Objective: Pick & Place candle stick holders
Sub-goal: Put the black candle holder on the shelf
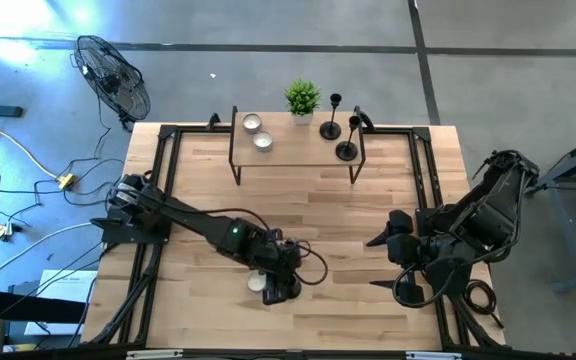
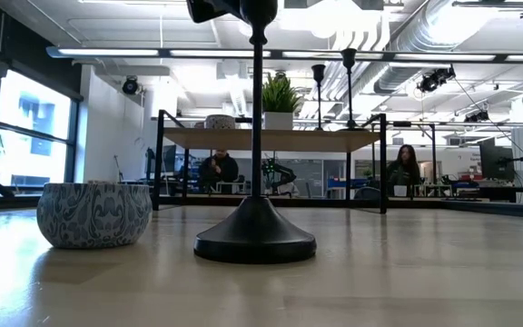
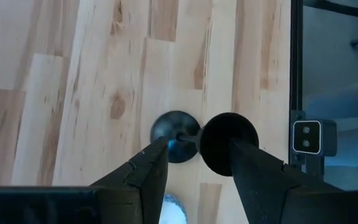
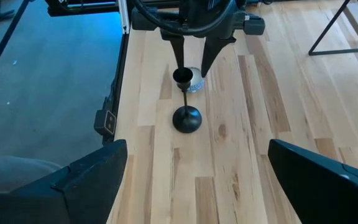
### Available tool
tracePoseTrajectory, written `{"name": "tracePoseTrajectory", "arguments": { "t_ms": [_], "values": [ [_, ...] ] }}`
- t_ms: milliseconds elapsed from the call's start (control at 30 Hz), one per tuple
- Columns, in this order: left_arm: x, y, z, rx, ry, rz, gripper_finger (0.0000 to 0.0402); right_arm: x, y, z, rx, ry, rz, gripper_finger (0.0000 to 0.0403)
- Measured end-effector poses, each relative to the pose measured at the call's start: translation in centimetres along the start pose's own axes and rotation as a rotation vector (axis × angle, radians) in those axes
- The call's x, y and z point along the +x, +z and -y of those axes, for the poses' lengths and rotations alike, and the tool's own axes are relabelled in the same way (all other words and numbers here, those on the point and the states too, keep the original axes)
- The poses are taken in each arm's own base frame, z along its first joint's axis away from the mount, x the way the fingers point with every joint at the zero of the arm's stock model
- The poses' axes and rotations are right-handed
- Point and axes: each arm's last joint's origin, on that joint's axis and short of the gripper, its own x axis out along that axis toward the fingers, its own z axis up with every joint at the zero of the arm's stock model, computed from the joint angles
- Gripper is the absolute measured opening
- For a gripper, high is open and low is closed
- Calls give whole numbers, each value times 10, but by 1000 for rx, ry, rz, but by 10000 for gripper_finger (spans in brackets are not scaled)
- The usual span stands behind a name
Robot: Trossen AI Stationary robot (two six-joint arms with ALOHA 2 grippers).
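Candlestick holder at the claw: one black holder point(image 4: 186, 106) stands upright on the counter point(image 1: 368, 210) with its round base flat on the wood and its cup top right between the left claw's fingers.
Left claw point(image 1: 279, 283): hangs point-down over that holder near the counter's front edge, its two fingers point(image 3: 148, 171) either side of the cup; the fingers sit close around the top, but whether they press on it I cannot tell.
Beside the left claw: a small patterned bowl point(image 2: 93, 214) sits on the counter just beside the holder's base, partly under the claw in the high view.
Right claw point(image 1: 380, 262): waits well apart from the left claw, over the right side of the counter, fingers spread wide and holding nothing.
Farther from the claws: a low wooden shelf on black legs point(image 1: 298, 148) stands at the counter's back edge, well beyond both claws.
On the shelf: two more black candlestick holders point(image 1: 332, 122) stand upright at its right end, one just in front of the other; a small green potted plant point(image 1: 302, 100) stands near the middle, and two small pale round bowls point(image 1: 257, 132) sit toward the left end.
Beyond the counter: a black fan point(image 1: 113, 78) stands on the floor off the back left corner.
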Motion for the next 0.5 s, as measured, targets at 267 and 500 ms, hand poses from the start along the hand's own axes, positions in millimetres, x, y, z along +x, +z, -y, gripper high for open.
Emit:
{"name": "tracePoseTrajectory", "arguments": {
  "t_ms": [267, 500],
  "values": [
    [0, 0, 0, 0, 17, 10, 165, 0, 0, 0, -1, -2, 1, 385],
    [8, -1, 0, 2, 17, -14, 165, 0, 0, 0, 4, -2, -5, 385]
  ]
}}
